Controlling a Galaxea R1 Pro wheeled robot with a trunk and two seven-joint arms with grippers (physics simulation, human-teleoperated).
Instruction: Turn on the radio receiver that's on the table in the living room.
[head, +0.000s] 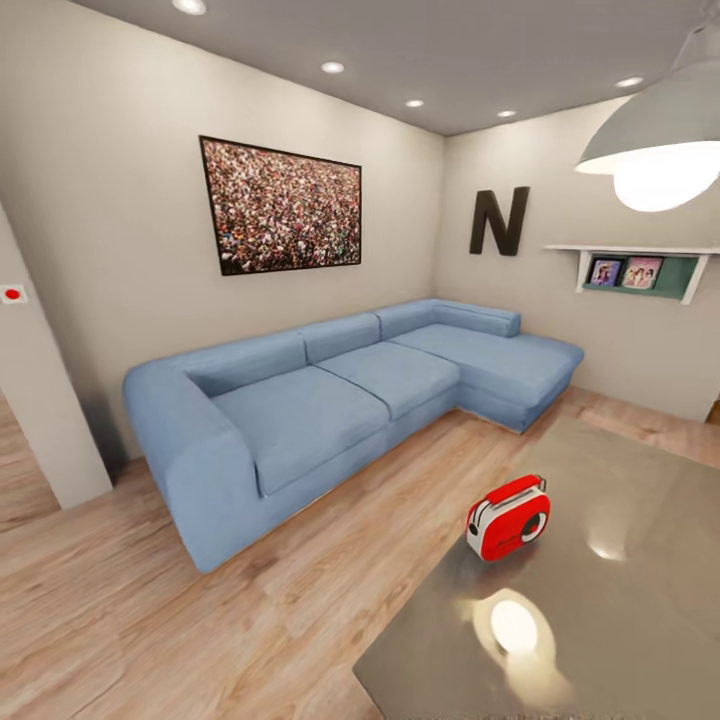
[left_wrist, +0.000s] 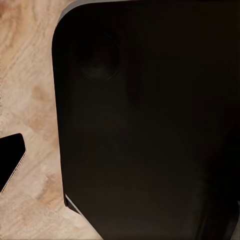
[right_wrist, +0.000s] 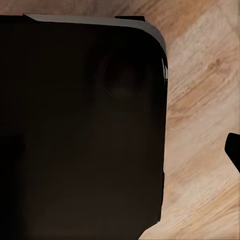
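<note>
The small bright-red radio receiver (head: 508, 518) stands upright on the glossy grey-beige coffee table (head: 620, 640), near its far left edge, in the head view. Its round white-ringed dial faces right and towards me, with a white-grey band around its edge. This is the living room, with beige walls, a light wood floor and a dark letter N (head: 498, 221) on the far wall. Both wrist views look down at a large black rounded panel (left_wrist: 150, 125) (right_wrist: 80, 130) of my own body, over wood floor. A black tip (left_wrist: 10, 160) shows at the edge of the left wrist view.
A big blue sectional sofa (head: 330, 400) runs along the far walls, with an open strip of wood floor (head: 330, 560) between it and the table. A framed crowd picture (head: 282, 206) hangs above it. A pendant lamp (head: 665, 150) hangs at upper right. A wall corner (head: 40, 400) stands at left.
</note>
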